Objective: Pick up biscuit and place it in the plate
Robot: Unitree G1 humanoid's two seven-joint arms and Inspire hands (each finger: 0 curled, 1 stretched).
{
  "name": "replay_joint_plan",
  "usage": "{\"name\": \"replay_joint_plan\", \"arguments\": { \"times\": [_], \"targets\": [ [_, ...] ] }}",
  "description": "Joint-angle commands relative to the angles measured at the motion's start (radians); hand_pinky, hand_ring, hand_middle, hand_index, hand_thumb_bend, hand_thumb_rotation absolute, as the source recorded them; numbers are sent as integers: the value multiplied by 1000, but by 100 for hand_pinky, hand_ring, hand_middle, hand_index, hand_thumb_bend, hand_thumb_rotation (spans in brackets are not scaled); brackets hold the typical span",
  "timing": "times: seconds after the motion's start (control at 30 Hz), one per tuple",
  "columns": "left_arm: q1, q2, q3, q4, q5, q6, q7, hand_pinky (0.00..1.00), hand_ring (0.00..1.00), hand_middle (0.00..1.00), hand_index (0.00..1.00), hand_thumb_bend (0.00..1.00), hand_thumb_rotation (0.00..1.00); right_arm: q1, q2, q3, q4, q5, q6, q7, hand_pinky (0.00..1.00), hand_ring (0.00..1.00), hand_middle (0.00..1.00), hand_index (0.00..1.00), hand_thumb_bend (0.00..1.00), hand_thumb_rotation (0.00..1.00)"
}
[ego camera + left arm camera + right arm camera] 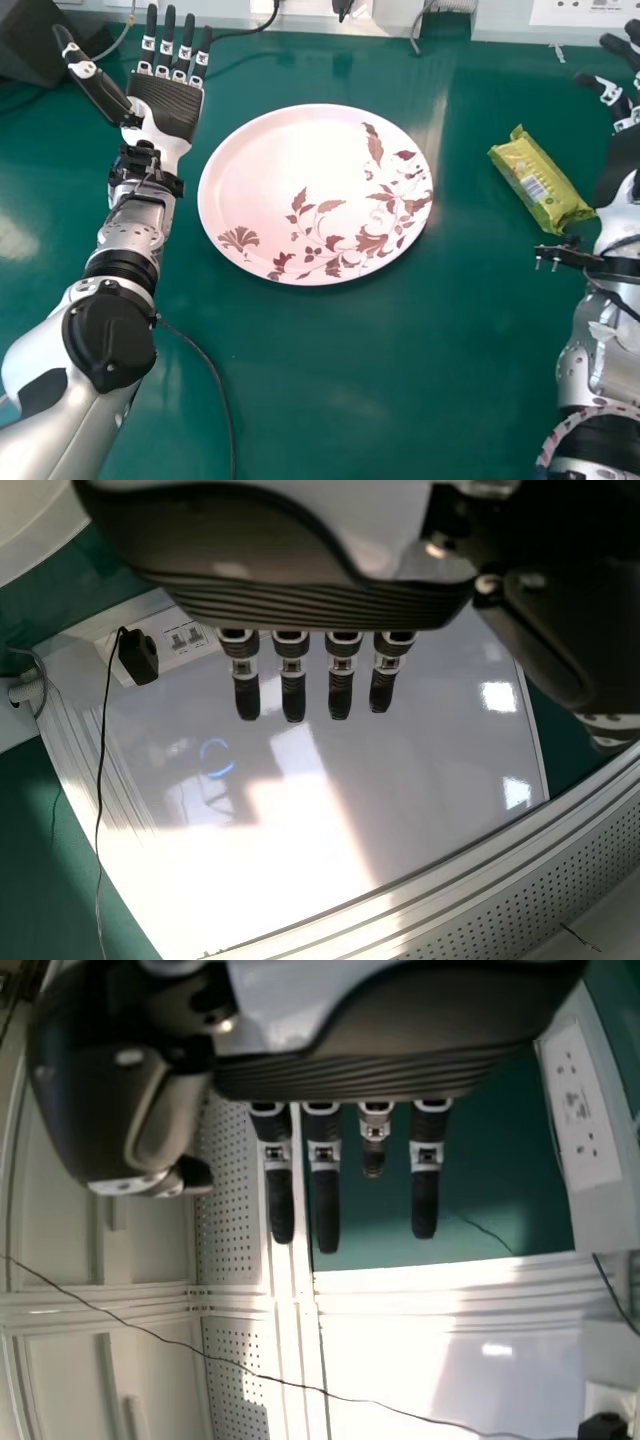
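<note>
In the head view a white plate (300, 200) with a brown leaf pattern lies on the green table. The biscuit in its yellow-green packet (541, 181) rests to the plate's right, apart from it. My left hand (168, 104) is left of the plate, its fingers straight and holding nothing; the left wrist view shows the same hand (300, 602). My right hand (622, 155), at the right edge, is just right of the packet, with the wrist close to the packet's lower end. In the right wrist view the right hand (370, 1075) has extended fingers with nothing in them.
A black box (48, 45) stands at the table's back left corner. White trunking with sockets (585, 13) and cables runs along the back edge. A thin black cable (215, 375) lies on the green table (350, 380) beside my left arm.
</note>
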Motion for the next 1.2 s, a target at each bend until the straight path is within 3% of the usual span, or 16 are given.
{"name": "replay_joint_plan", "arguments": {
  "times": [0.0,0.33,0.57,0.73,0.83,1.17],
  "targets": [
    [0,12,-9,4,7,-1,-6,96,96,99,100,100,74,25,-10,11,-31,-22,6,-23,66,66,72,74,46,57],
    [4,18,-6,2,4,11,-18,99,96,98,100,100,71,61,-24,35,-94,-149,15,-124,66,68,73,75,46,53],
    [6,19,-8,2,7,7,-17,97,95,97,100,100,75,96,-16,49,-191,-309,72,-246,66,67,73,73,46,52],
    [5,21,-5,2,0,20,-26,93,93,95,100,100,80,117,-21,60,-237,-421,94,-317,66,68,73,73,45,57],
    [8,22,-4,1,0,23,-39,92,92,95,100,100,81,129,-19,67,-268,-453,116,-342,66,68,73,72,44,59],
    [14,30,-7,-1,4,20,-34,92,92,94,99,100,80,156,-15,82,-341,-482,170,-374,65,68,73,73,46,53]
  ]
}}
